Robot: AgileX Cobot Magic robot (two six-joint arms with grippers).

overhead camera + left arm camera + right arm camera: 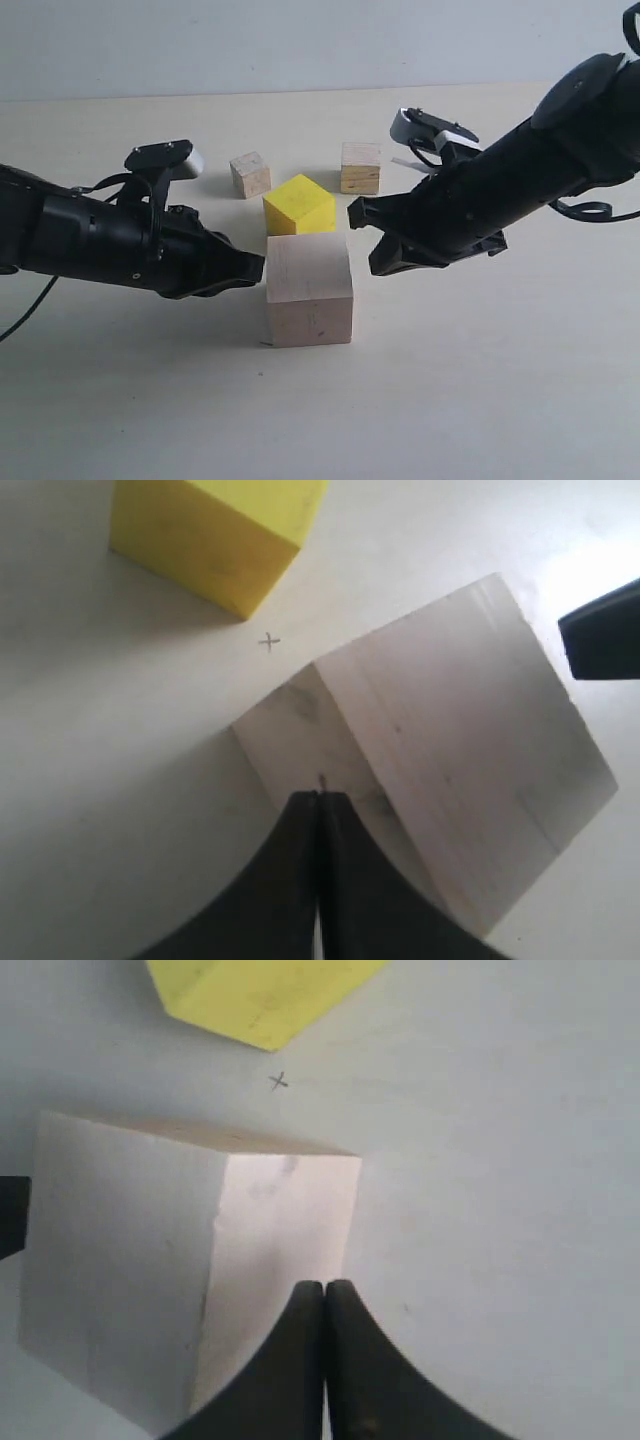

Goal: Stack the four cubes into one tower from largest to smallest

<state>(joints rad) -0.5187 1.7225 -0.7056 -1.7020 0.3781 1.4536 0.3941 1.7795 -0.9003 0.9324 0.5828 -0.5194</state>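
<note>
1. Reaching in from 9 o'clock of the largest cube [309, 290], the left gripper [255, 268] has its jaws pressed together on nothing. In the left wrist view its tips [318, 798] sit in front of a side face of that pale pinkish block [450, 750]; whether they touch it I cannot tell.
2. The smallest cube [250, 174], greyish-beige, stands on the table [480, 380] at 11 o'clock of the largest one, well apart from it.
3. The largest cube rests flat on the table at the middle of the scene, between the two grippers.
4. The yellow cube [299, 205] sits at 12 o'clock of the largest cube, near it and turned corner-on. The wrist views show bare table between the two, with a small pencilled cross [268, 640] there.
5. The tan layered cube [360, 167] stands at 1 o'clock of the largest one, beyond the yellow cube and apart from it.
6. The right gripper [362, 218] hangs at 2 o'clock of the largest cube, clenched and empty. In the right wrist view its tips [323, 1288] point at the block's near edge [290, 1230].
7. All four cubes lie singly on the table.
</note>
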